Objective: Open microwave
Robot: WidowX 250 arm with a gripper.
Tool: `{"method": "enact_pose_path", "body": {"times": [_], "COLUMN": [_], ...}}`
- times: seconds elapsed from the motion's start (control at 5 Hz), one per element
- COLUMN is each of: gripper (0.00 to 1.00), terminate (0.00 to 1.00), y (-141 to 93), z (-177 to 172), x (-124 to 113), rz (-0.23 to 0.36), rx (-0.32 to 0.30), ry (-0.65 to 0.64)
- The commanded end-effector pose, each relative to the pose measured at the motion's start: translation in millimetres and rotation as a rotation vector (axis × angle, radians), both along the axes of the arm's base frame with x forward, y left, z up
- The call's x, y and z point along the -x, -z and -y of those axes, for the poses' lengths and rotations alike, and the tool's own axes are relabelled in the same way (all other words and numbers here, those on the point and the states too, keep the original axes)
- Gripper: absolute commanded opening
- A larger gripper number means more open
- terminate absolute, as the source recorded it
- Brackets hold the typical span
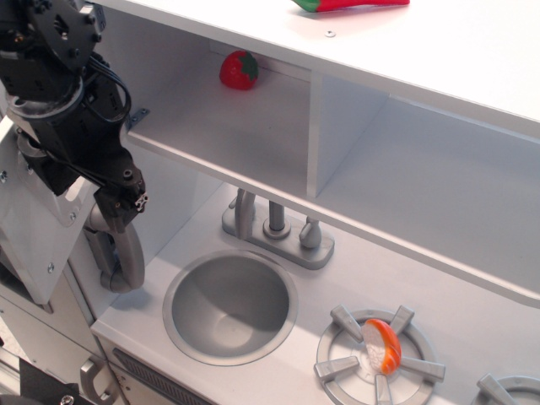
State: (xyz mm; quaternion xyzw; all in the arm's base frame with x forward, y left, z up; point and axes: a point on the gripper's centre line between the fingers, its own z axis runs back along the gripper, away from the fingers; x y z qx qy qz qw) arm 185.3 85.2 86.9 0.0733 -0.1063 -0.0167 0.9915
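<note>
A: The microwave (228,126) occupied the upper left compartment of the toy kitchen. What was its condition?

B: It stood open. The door (29,232) was swung fully out to the left edge of the view, its inner face toward the camera. The cavity was exposed, with a red strawberry (239,69) resting at the back of the cavity floor.

A: Where was the hand (118,202)?

B: It hung at the left, just in front of the swung door, above the grey phone handset (118,253). The arm covered much of the door. Whether the fingers were apart or together could not be told; only one dark fingertip showed clearly.

A: Describe the desk (253,261) surface.

B: Light grey throughout. A round sink basin (229,305) sat at the lower centre, with a silver faucet (277,228) behind it. To the right, a burner grate (380,350) carried an orange and white piece (380,344). A second burner (510,390) showed partly at the lower right corner.

A: And above?

B: A white top shelf (439,42) carried a red and green item (350,4), cut off by the upper edge.
</note>
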Motion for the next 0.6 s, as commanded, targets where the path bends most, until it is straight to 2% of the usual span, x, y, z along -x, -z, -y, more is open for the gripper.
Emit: {"method": "enact_pose_path", "body": {"times": [0.0,0.2,0.4], "gripper": [1.0,1.0,1.0], "terminate": [0.0,0.0,1.0], "y": [-43,-62,-85], "z": [11,29,34], "x": [-18,-24,-30], "rz": [-0.009,-0.007,0.013], "rx": [0.1,0.164,0.223], "ry": [0.015,0.017,0.0]}}
